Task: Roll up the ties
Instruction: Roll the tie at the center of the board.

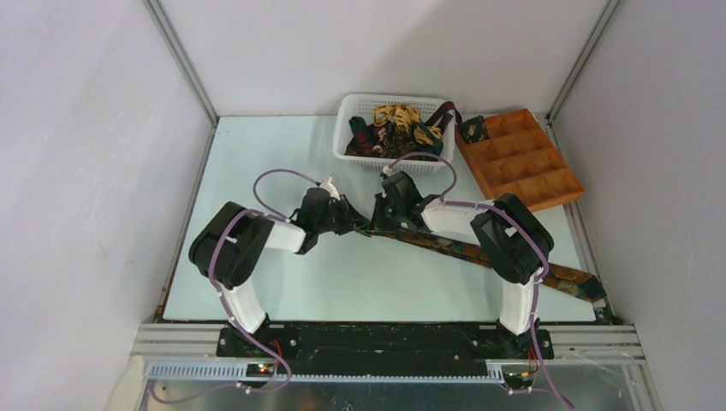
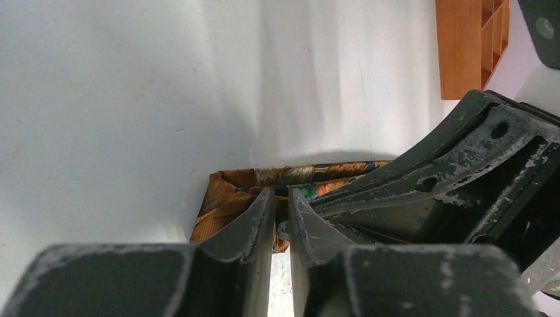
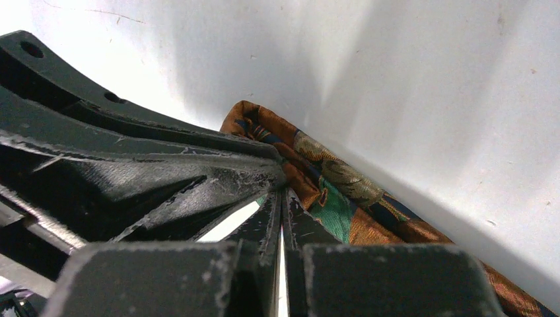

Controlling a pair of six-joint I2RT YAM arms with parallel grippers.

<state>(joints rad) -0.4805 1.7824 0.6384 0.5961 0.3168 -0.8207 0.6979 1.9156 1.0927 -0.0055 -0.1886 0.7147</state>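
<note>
Right end effector point(image 3: 282, 198) is closed, its tips pinching the puckered fabric of a patterned tie point(image 3: 343, 191) near its folded end. Left end effector point(image 2: 280, 198) meets it tip to tip at that fold, fingers slightly apart, with pale table point(image 1: 257, 163) showing through the slit. From there the tie runs flat, right and nearer, to the table's near right corner. At the far edge a white basket point(image 1: 347, 128) holds a heap of ties point(image 1: 395, 127). Just right of it, an orange-brown tray point(image 1: 567, 199) has one dark rolled tie point(image 1: 473, 129) in its far left compartment.
</note>
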